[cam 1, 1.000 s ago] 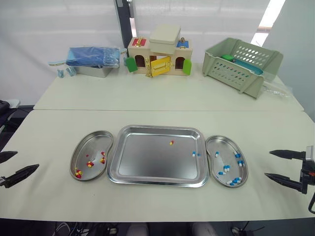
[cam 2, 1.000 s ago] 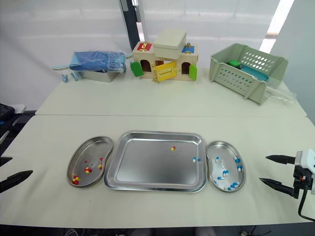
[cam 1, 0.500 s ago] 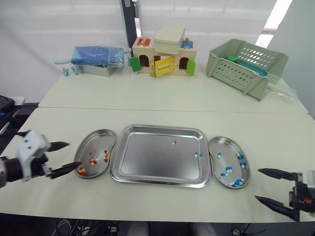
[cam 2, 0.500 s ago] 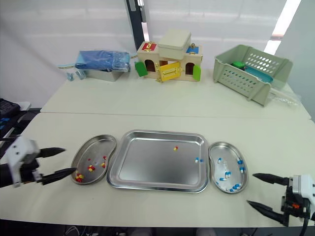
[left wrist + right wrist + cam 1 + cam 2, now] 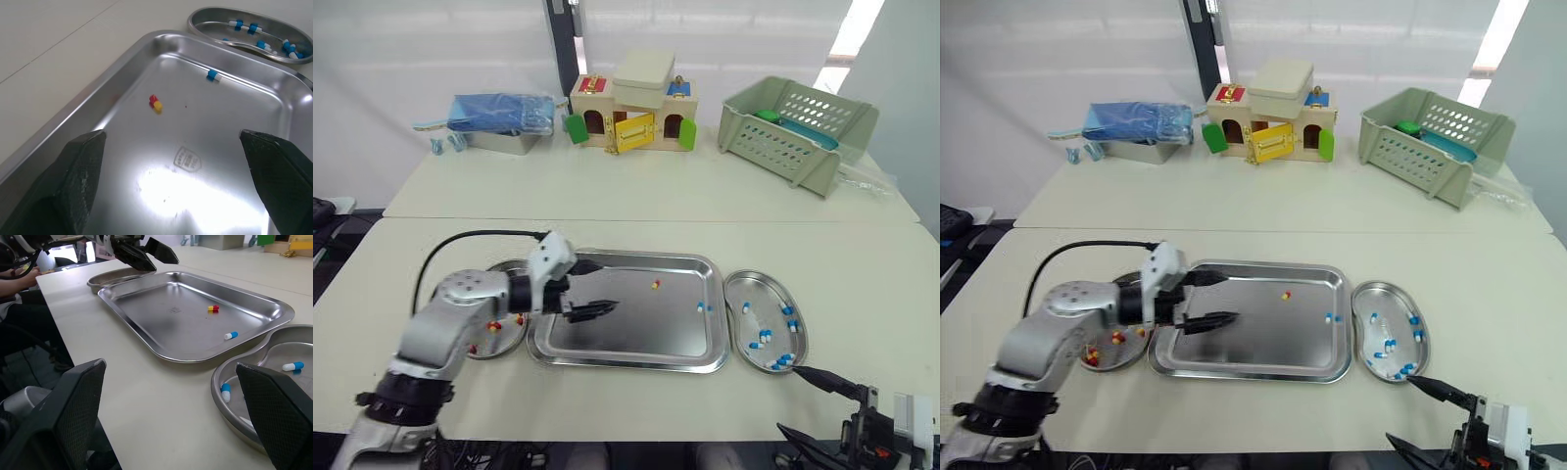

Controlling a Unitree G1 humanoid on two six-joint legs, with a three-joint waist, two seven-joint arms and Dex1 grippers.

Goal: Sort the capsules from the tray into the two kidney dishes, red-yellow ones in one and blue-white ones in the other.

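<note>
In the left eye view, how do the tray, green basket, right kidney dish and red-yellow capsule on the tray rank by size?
1. tray
2. green basket, farther away, so unsure
3. right kidney dish
4. red-yellow capsule

This looks like a robot test lab. A white curtain (image 5: 431, 49) forms the backdrop behind two plain pale tables (image 5: 656, 196) pushed together. Practice props are laid out on them: a steel tray (image 5: 646, 331), kidney dishes (image 5: 766, 294), a wooden latch box (image 5: 631, 117), a green basket (image 5: 798, 127) and a metal tin (image 5: 499, 139).
</note>
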